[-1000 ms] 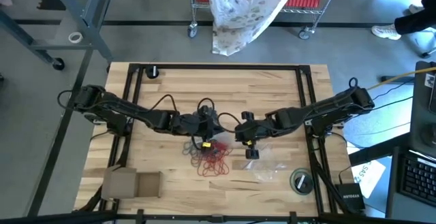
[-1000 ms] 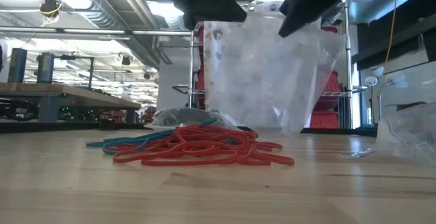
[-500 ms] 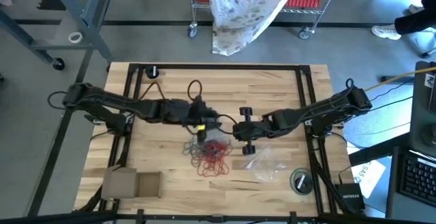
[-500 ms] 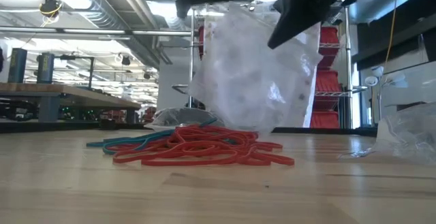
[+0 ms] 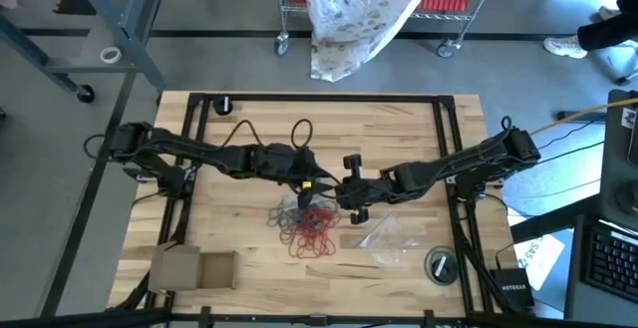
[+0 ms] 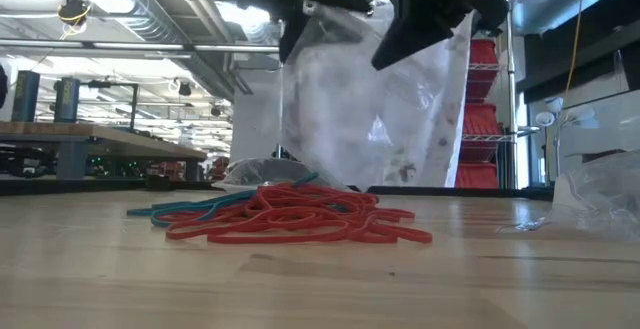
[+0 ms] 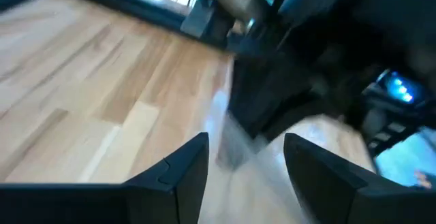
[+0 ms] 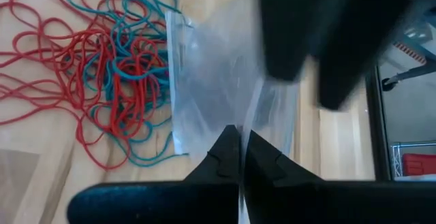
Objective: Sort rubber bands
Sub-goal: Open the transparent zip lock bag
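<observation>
high: rubber bands (image 5: 311, 230) piled mid-table toward the front edge, both arms above | low: clear bag (image 6: 370, 109) hangs over them, presumably for filling | left wrist: left gripper (image 7: 245, 157) jaws apart, empty | right wrist: right gripper (image 8: 239, 149) pinches bag edge

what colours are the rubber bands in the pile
Red and teal rubber bands, tangled together; clearest in the right wrist view.

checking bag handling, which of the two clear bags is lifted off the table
The bag hanging above the rubber bands, pinched in the shut right hand. The other bag lies flat on the table, nearer the right edge, untouched.
</observation>
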